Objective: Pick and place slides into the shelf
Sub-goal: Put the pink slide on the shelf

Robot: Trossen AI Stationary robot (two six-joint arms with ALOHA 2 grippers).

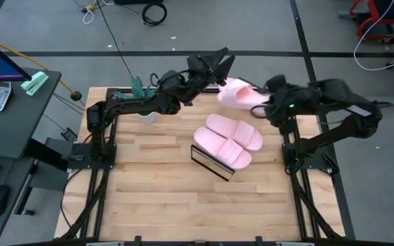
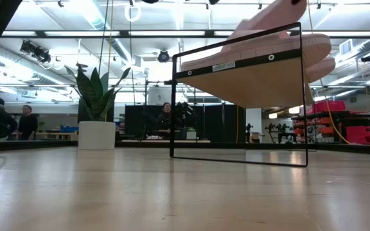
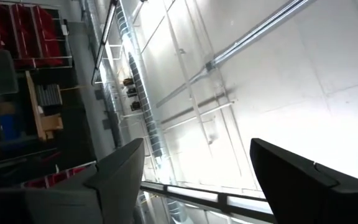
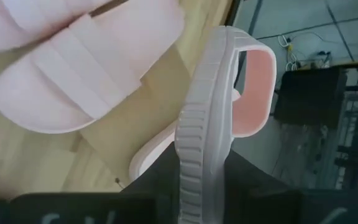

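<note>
Your right gripper [image 1: 260,109] grasps a slide [image 1: 237,93] near the table's [image 1: 149,191] far edge; the shelf [image 1: 212,165], carrying two slides, lies toward mid-table, closer to this arm. Your left gripper [image 1: 217,58] hangs released at the far edge, pointing upward.

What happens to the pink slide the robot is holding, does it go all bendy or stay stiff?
Probably mostly stiff: the slide in the right tool stands out on its edge without drooping. It is likely light, since a narrow pinch carries it. Its ridged sole probably helps stop slipping. The thick rounded sole looks soft, so it likely squashes a little rather than breaks.
</note>
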